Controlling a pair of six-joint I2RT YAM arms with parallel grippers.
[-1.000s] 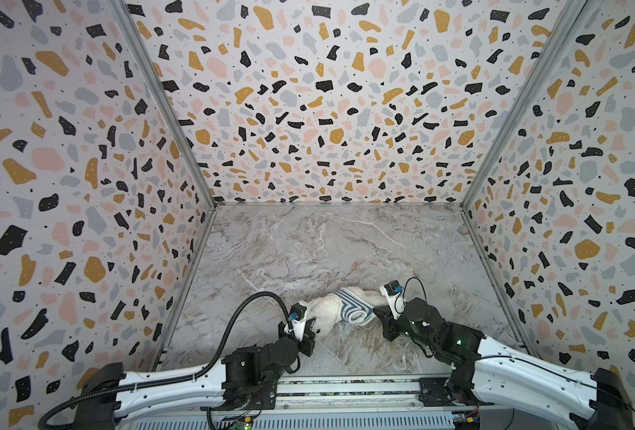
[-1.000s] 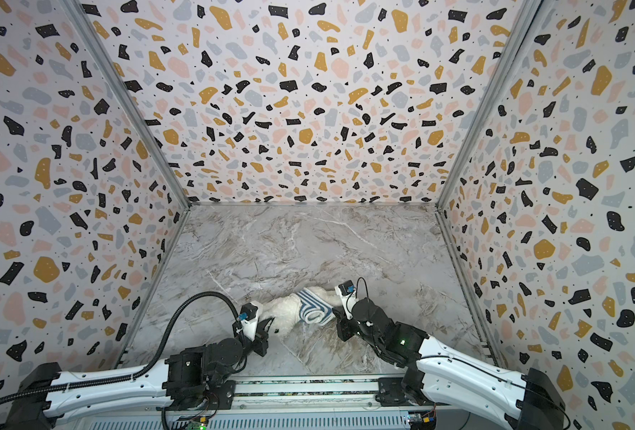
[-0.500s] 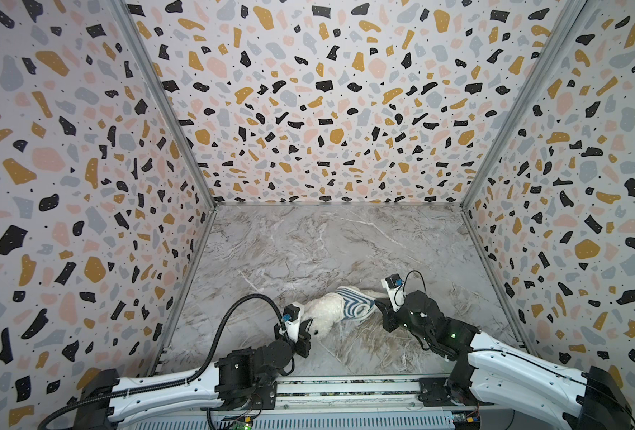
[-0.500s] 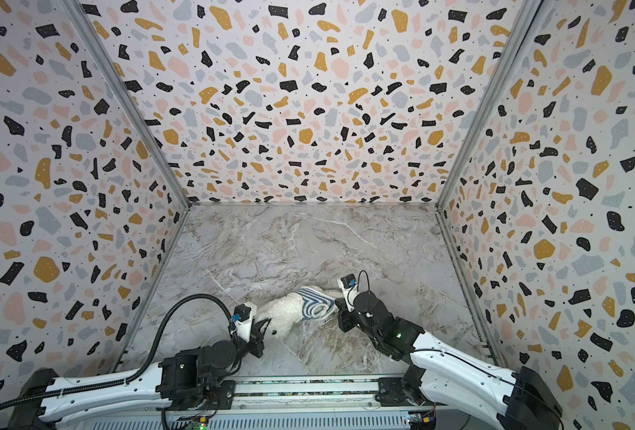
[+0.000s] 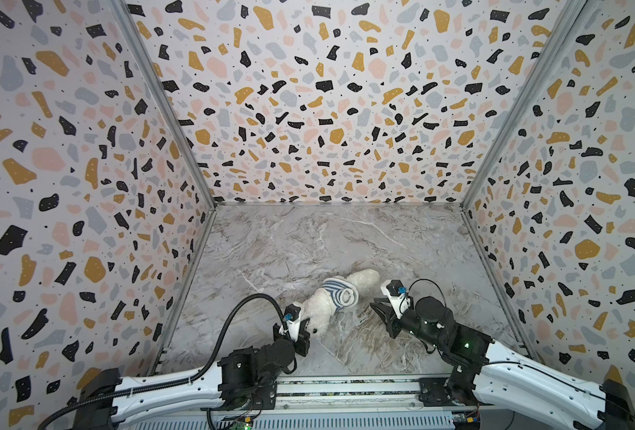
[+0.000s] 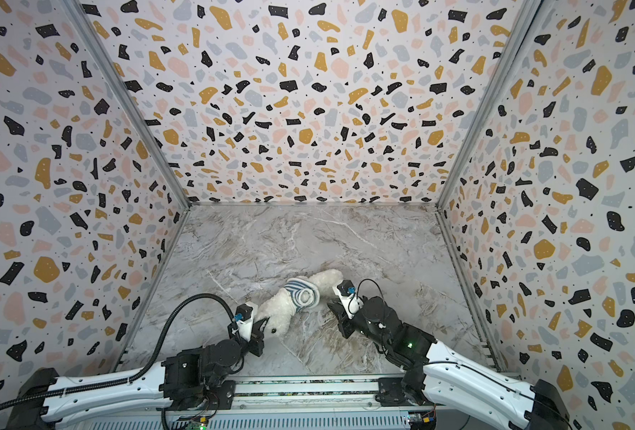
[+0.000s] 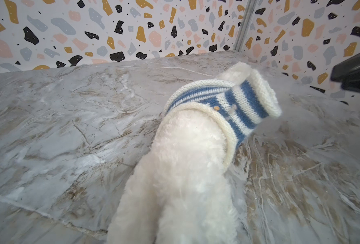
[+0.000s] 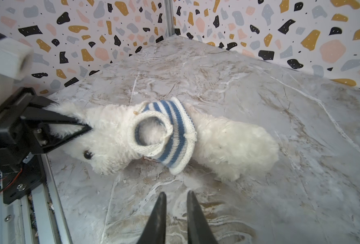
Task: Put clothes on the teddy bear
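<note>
Both top views show the teddy bear (image 5: 317,307) lying on its side on the marble counter (image 5: 289,242), towards the arms' side, with a blue-and-white striped shirt (image 5: 336,294) bunched round its middle. The left pincer (image 5: 305,327) is clamped on the bear's head. The right pincer (image 5: 375,308) hovers near the shirt, apart from it.

From the left wrist, the bear's (image 7: 185,169) white fur fills the foreground, with the shirt (image 7: 238,101) beyond.

From the right wrist, the left pincer (image 8: 84,126) pinches an ear, while the right pincer (image 8: 177,194) has its jaws slightly apart, holding nothing.
</note>
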